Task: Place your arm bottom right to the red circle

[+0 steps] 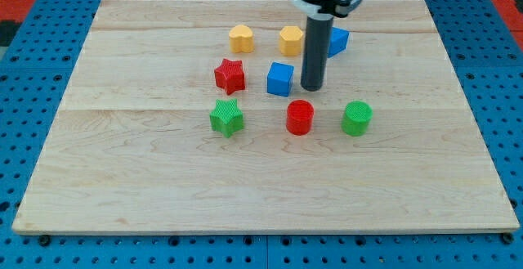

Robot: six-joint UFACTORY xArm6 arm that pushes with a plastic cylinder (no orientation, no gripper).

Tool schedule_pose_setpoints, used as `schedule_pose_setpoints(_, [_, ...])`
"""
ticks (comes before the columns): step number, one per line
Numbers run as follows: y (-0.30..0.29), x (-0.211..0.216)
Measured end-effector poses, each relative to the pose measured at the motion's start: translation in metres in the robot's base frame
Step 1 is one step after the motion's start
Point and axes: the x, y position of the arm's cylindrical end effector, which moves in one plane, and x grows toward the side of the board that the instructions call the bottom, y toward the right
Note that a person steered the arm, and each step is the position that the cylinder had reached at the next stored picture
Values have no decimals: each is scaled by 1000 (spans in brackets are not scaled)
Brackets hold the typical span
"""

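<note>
1 red circle [300, 116] sits centre of the tabletop [147, 179]; my tip [311, 87] stands just behind it, beside the blue cube [279, 78]. Swing right (between red circle and green circle [357, 117]) without nudging either. Tool: bare rod, grasping nothing.

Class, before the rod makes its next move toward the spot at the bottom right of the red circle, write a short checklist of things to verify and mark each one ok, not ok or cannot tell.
1. Red circle in plain sight: ok.
2. My tip located: ok, it sits just behind the red circle, right of the blue cube.
3. Tip already at the circle's bottom right: not ok.
4. Goal spot free of blocks: ok, bare wood lies there.
5. Green circle clear of the way down: cannot tell, the gap between the two circles looks narrow.
6. Tip touching any block: cannot tell.
</note>
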Motion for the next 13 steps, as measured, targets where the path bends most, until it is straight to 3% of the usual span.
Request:
schedule_pose_setpoints(2, [135,-1])
schedule_pose_setpoints(3, [148,-2])
schedule_pose_setpoints(9, [86,51])
schedule_pose_setpoints(13, [82,67])
